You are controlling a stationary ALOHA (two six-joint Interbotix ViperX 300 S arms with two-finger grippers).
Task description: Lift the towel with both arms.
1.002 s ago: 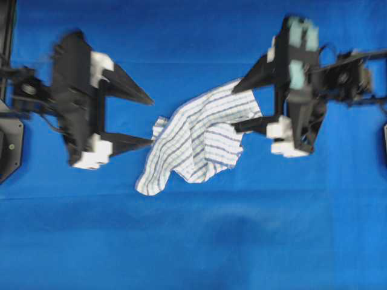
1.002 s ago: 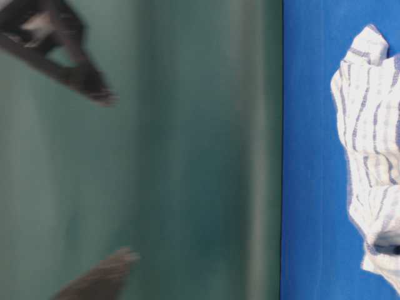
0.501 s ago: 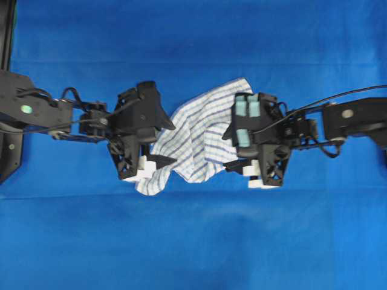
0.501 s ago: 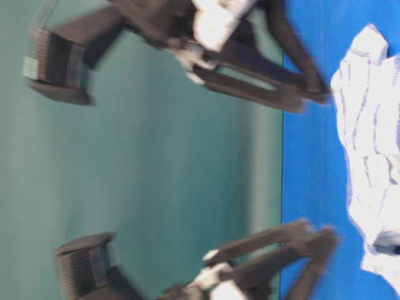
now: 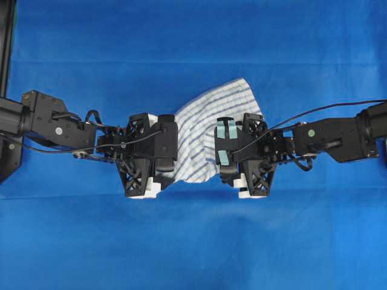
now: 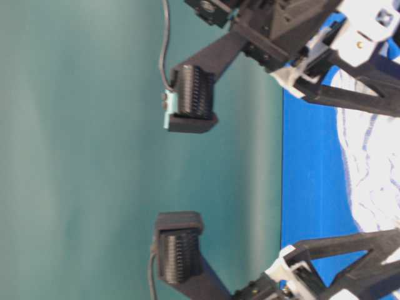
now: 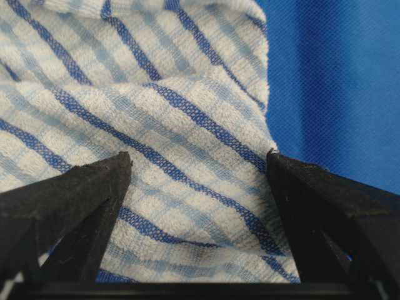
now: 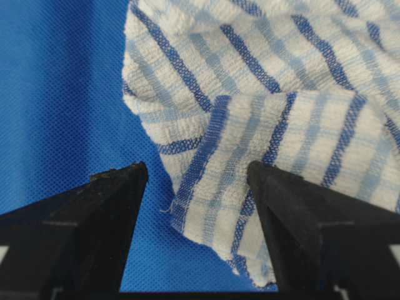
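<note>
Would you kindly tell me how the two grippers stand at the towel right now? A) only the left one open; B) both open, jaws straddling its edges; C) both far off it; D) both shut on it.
B: the left gripper and right gripper each show spread jaws with the towel between them.

From straight above we look down on the blue cloth-covered worktop [image 5: 193, 241], with both arms reaching in from the sides. The table-level view sits low, turned on its side, close to the arms. Each wrist camera peers forward between its own tool's black fingers, very near. All four views share the white towel with thin blue stripes [image 5: 202, 130].
</note>
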